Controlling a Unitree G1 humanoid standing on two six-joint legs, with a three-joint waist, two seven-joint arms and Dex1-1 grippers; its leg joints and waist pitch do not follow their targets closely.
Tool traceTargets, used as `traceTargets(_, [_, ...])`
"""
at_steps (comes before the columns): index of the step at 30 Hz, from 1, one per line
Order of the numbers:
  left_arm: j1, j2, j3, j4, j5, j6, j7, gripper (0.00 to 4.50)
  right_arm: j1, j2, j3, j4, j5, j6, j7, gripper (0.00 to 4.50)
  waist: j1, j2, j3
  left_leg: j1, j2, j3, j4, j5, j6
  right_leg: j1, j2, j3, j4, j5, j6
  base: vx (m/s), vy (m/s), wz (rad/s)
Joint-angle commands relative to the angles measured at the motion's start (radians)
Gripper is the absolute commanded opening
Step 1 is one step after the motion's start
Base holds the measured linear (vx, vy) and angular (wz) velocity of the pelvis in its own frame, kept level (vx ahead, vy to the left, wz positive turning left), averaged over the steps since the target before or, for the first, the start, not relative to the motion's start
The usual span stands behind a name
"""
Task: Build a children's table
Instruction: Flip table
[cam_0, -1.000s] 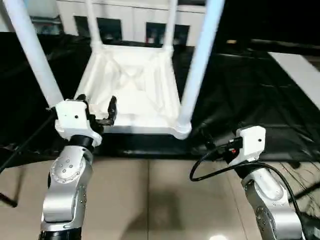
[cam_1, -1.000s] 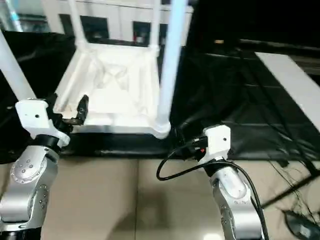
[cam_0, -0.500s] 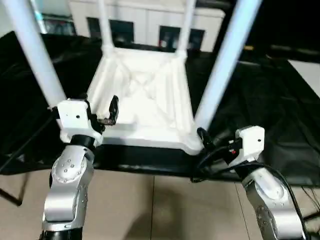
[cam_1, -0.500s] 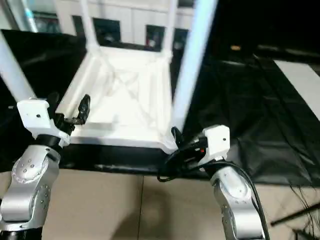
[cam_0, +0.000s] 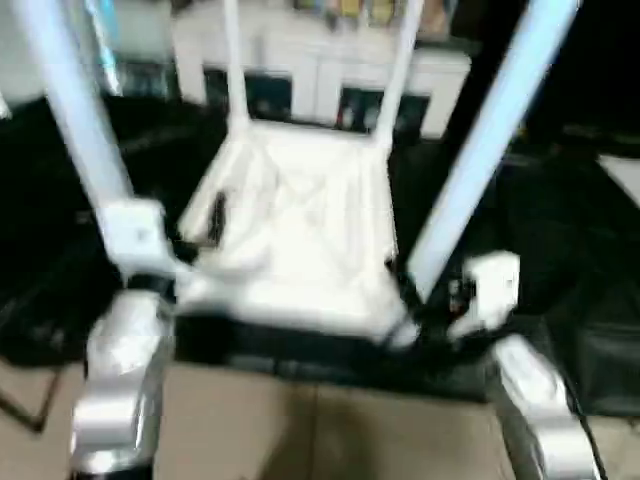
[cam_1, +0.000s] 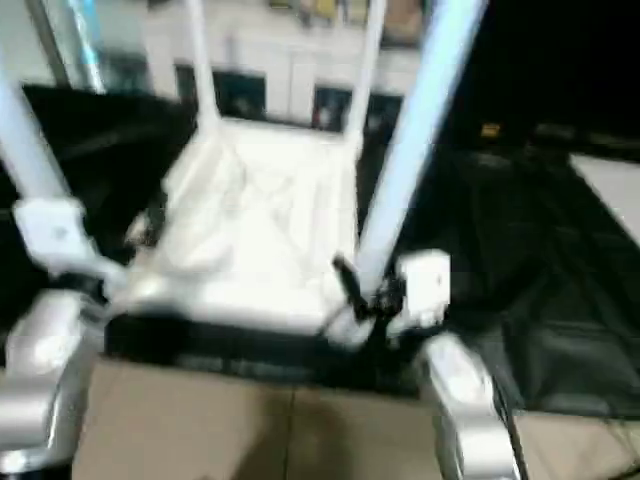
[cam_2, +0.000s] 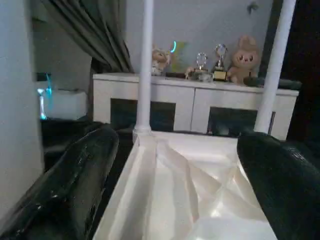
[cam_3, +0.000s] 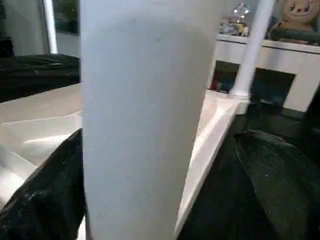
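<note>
White plastic rectangular tabletop (cam_0: 300, 240) lies upside down on black plastic sheeting (cam_0: 560, 230), ribbed underside up, w/ four long tapered white tube legs (cam_0: 485, 150) standing up from its corner sockets.

Left gripper (cam_2: 170, 200): jaws wide open, holding nothing. Tabletop's far part lies btwn the two black fingers (cam_2: 70, 185) in the wrist view; far legs straight ahead of the jaws, and the near left leg (cam_0: 75, 110) just beside the gripper on its outer side.

Right gripper (cam_3: 150, 195): jaws wide open too, one finger on each side of the near right leg, which stands btwn them close in. Can't tell if either finger touches it; no grip seen.

Beyond the jaws: white cabinet w/ glass doors (cam_2: 200, 107), trophies and plush toys on top.
</note>
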Motion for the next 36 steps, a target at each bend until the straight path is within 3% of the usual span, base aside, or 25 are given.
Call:
traceTargets(1, [0.015, -0.015, -0.021, -0.027, -0.013, -0.054, -0.022, 4.44, 0.021, -0.025, -0.049, -0.006, 0.011, -0.006, 0.002, 4.50, 0.008, -0.009, -0.048, 0.018, 0.075, -0.024, -0.074, 0.545, 0.243, 0.000, -0.082, 0.060, -0.101, 0.302, 0.022, 0.000, 0.000, 0.00])
traceTargets(2, [0.030, -0.013, -0.027, -0.037, -0.006, -0.086, -0.024, 4.44, 0.034, -0.033, -0.050, -0.012, 0.018, -0.008, 0.016, 4.50, 0.018, -0.012, -0.042, -0.003, 0.054, -0.012, -0.079, 0.345, 0.158, 0.019, -0.113, 0.077, -0.096, 0.307, -0.055, 0.000, 0.000, 0.00])
traceTargets(3, [0.037, -0.015, -0.029, -0.042, -0.012, -0.101, -0.030, 4.44, 0.039, -0.036, -0.051, -0.015, 0.020, -0.011, 0.021, 4.50, 0.021, -0.019, -0.045, -0.011, 0.061, -0.014, -0.095, 0.273, 0.125, 0.040, -0.112, 0.075, -0.094, 0.308, -0.072, 0.000, 0.000, 0.00])
traceTargets(4, [0.044, -0.017, -0.032, -0.048, -0.017, -0.116, -0.036, 4.44, 0.046, -0.039, -0.055, -0.026, 0.030, -0.014, 0.031, 4.50, 0.027, -0.013, -0.043, 0.002, 0.076, -0.011, -0.113, 0.168, 0.083, 0.036, -0.099, 0.064, -0.095, 0.285, -0.125, 0.000, 0.000, 0.00])
traceTargets(5, [0.046, -0.017, -0.031, -0.050, -0.015, -0.124, -0.035, 4.44, 0.049, -0.040, -0.056, -0.032, 0.035, -0.015, 0.035, 4.50, 0.022, -0.005, -0.039, 0.005, 0.080, -0.010, -0.127, 0.092, 0.065, 0.039, -0.091, 0.058, -0.100, 0.251, -0.167, 0.000, 0.000, 0.00])
traceTargets(6, [0.048, -0.018, -0.031, -0.052, -0.012, -0.135, -0.033, 4.44, 0.053, -0.041, -0.058, -0.039, 0.042, -0.014, 0.041, 4.50, 0.019, -0.001, -0.035, 0.005, 0.086, -0.012, -0.136, 0.050, 0.057, 0.040, -0.092, 0.056, -0.103, 0.219, -0.184, 0.000, 0.000, 0.00])
traceTargets(7, [0.059, -0.018, -0.034, -0.061, -0.013, -0.166, -0.047, 4.44, 0.062, -0.045, -0.061, -0.052, 0.045, -0.018, 0.047, 4.50, 0.012, 0.002, -0.023, 0.006, 0.096, -0.014, -0.156, -0.090, 0.041, 0.038, -0.090, 0.054, -0.117, 0.092, -0.205, 0.000, 0.000, 0.00])
traceTargets(9, [0.080, -0.027, -0.037, -0.076, -0.043, -0.178, -0.073, 4.44, 0.070, -0.046, -0.069, -0.062, 0.045, -0.031, 0.042, 4.50, 0.010, 0.003, -0.015, 0.009, 0.102, -0.011, -0.165, -0.191, 0.020, 0.033, -0.093, 0.058, -0.127, -0.022, -0.200, -0.057, -0.009, -0.02])
traceTargets(10, [0.089, -0.029, -0.039, -0.081, -0.043, -0.184, -0.075, 4.44, 0.072, -0.046, -0.075, -0.063, 0.044, -0.043, 0.037, 4.50, 0.006, -0.003, -0.007, 0.011, 0.103, -0.005, -0.173, -0.280, -0.016, 0.030, -0.095, 0.062, -0.141, -0.165, -0.181, -0.051, -0.008, -0.02])
traceTargets(12, [0.115, -0.033, -0.045, -0.091, -0.047, -0.200, -0.080, 4.44, 0.076, -0.040, -0.093, -0.066, 0.055, -0.061, 0.028, 4.50, 0.006, 0.000, -0.008, 0.016, 0.101, -0.002, -0.173, -0.298, -0.031, 0.026, -0.096, 0.065, -0.146, -0.216, -0.162, 0.000, 0.000, 0.00])
traceTargets(13, [0.132, -0.027, -0.056, -0.096, -0.043, -0.212, -0.090, 4.44, 0.077, -0.037, -0.104, -0.067, 0.056, -0.074, 0.021, 4.50, 0.007, -0.007, -0.011, 0.018, 0.100, 0.002, -0.172, -0.271, -0.029, 0.025, -0.097, 0.068, -0.149, -0.196, -0.152, 0.000, 0.000, 0.00])
traceTargets(14, [0.173, -0.008, -0.088, -0.104, -0.044, -0.227, -0.128, 4.44, 0.078, -0.026, -0.124, -0.074, 0.080, -0.086, 0.018, 4.50, 0.007, -0.003, -0.010, 0.015, 0.100, 0.004, -0.175, -0.249, -0.024, 0.024, -0.094, 0.069, -0.148, -0.180, -0.145, 0.000, 0.000, 0.00])
traceTargets(16, [0.223, 0.007, -0.112, -0.117, -0.044, -0.236, -0.156, 4.44, 0.081, -0.013, -0.142, -0.088, 0.120, -0.079, 0.020, 4.50, 0.005, -0.009, -0.008, 0.011, 0.101, 0.005, -0.177, -0.238, -0.016, 0.021, -0.091, 0.069, -0.148, -0.173, -0.137, 0.000, 0.000, 0.00])
traceTargets(18, [0.263, 0.002, -0.099, -0.124, -0.033, -0.275, -0.149, 4.44, 0.093, -0.010, -0.153, -0.112, 0.156, -0.081, 0.036, 4.50, 0.007, -0.004, -0.008, 0.012, 0.103, 0.004, -0.178, -0.248, -0.018, 0.018, -0.091, 0.068, -0.149, -0.189, -0.135, 0.000, 0.000, 0.00])
traceTargets(21, [0.287, -0.018, -0.066, -0.133, -0.004, -0.327, -0.111, 4.44, 0.113, -0.020, -0.153, -0.134, 0.174, -0.097, 0.067, 4.50, 0.009, -0.004, -0.009, 0.014, 0.106, 0.008, -0.177, -0.229, -0.013, 0.019, -0.087, 0.068, -0.148, -0.123, -0.140, 0.000, 0.000, 0.00])
traceTargets(23, [0.310, -0.046, -0.029, -0.145, 0.043, -0.387, -0.051, 4.44, 0.140, -0.037, -0.145, -0.162, 0.192, -0.101, 0.102, 4.50, 0.006, -0.005, -0.009, 0.007, 0.108, 0.009, -0.179, -0.214, -0.006, 0.024, -0.086, 0.064, -0.145, -0.093, -0.141, 0.000, 0.000, 0.00])
traceTargets(28, [0.326, -0.063, 0.000, -0.144, 0.066, -0.420, 0.003, 4.44, 0.152, -0.046, -0.146, -0.162, 0.190, -0.096, 0.117, 4.50, 0.000, -0.015, -0.011, 0.006, 0.109, 0.014, -0.174, -0.165, 0.007, 0.024, -0.088, 0.065, -0.144, -0.050, -0.137, 0.000, 0.000, 0.00])
traceTargets(36, [0.284, -0.069, 0.036, -0.100, 0.006, -0.389, 0.012, 4.44, 0.147, -0.042, -0.126, -0.163, 0.174, -0.089, 0.106, 4.50, -0.010, -0.006, -0.009, 0.008, 0.108, 0.014, -0.175, -0.187, -0.004, 0.022, -0.087, 0.065, -0.143, -0.048, -0.149, 0.000, 0.000, 0.00])
